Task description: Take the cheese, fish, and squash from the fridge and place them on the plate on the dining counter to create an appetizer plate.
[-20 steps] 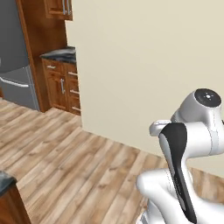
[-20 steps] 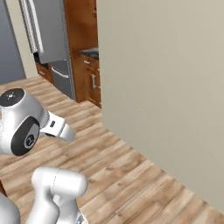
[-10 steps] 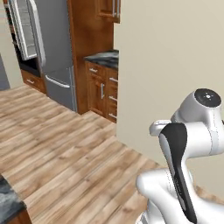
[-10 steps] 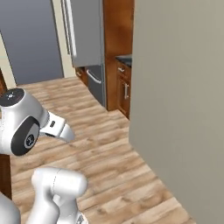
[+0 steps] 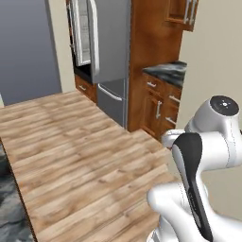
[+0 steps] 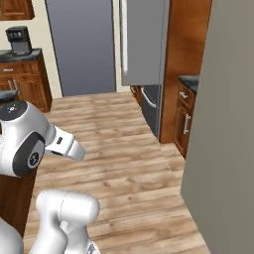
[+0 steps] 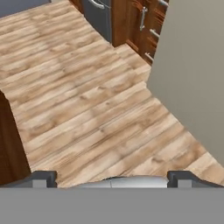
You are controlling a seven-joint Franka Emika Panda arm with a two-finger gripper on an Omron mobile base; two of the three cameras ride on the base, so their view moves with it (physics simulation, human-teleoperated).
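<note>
The tall grey fridge [image 5: 111, 52] stands at the far end of the wood floor, its long white handle [image 5: 94, 40] facing me. The white-edged inner side of an upper door [image 5: 81, 33] shows at its left. It also rises at the top of the right base view, fridge [image 6: 144, 39]. My gripper [image 7: 113, 178] hangs open over bare floor with nothing between its fingertips [image 7: 43, 177]. A marbled edge of the dining counter [image 5: 7, 198] shows at lower left. The cheese, fish, squash and plate are out of view.
A tall wooden cabinet [image 5: 151, 61] and a low cabinet with a dark stone top [image 5: 165, 73] flank the fridge on the right. A beige wall [image 6: 228, 124] closes the right side. A coffee machine [image 6: 20, 39] sits on a far wall counter. Wood floor [image 5: 80, 151] lies between.
The whole picture has shifted, so the base has moved. The fridge now stands nearer and more central. The arm keeps its tucked pose and the gripper stays open.
</note>
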